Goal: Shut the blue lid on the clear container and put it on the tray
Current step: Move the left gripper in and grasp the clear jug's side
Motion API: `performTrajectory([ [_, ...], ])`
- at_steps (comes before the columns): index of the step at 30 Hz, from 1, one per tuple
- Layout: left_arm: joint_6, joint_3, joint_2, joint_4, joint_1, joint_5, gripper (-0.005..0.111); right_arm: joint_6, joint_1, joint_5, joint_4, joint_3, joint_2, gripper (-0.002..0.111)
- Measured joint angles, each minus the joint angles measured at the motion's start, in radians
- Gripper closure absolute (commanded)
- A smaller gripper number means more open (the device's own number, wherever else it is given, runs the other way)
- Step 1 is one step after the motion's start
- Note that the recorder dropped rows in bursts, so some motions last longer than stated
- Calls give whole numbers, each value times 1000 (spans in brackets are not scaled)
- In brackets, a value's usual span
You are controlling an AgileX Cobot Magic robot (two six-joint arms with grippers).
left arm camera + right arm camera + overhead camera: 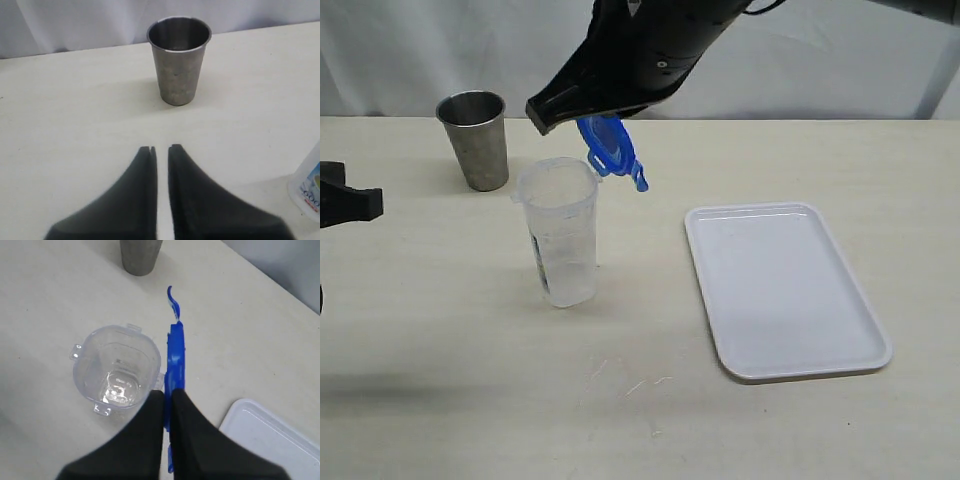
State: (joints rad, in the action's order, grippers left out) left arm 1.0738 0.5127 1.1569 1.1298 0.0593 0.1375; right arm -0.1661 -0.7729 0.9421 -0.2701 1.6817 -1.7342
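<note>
A robotics lab or test cell, laid out for recorded manipulation trials. A plain pale table (470, 400) carries a few staged props set well apart: a grey metal cup (475, 138), a clear container (560, 235) and a white tray (785, 290). A pale grey curtain (420, 50) hangs behind the table as a blank backdrop. A black robot arm (650, 50) reaches in from above, its right end effector (168, 397) pinching a blue lid (612, 150), and the left end effector (160, 149) moves well above the table at the left edge of the view
</note>
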Motion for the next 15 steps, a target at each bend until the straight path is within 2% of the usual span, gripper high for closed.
performTrajectory([
  [4,-2,5,44,-29,0,-14,107,-3,-2,50,-17,38,0,104],
  [8,-23,60,127,-154,6,-29,107,-3,-2,84,-29,43,0,104],
  [10,-40,88,193,-207,23,5,107,-3,-2,91,-29,43,0,104],
  [13,-170,111,302,-344,38,51,107,-3,-2,93,-36,43,0,104],
  [15,-370,111,380,-526,38,78,107,-10,-2,98,-50,43,0,104],
])
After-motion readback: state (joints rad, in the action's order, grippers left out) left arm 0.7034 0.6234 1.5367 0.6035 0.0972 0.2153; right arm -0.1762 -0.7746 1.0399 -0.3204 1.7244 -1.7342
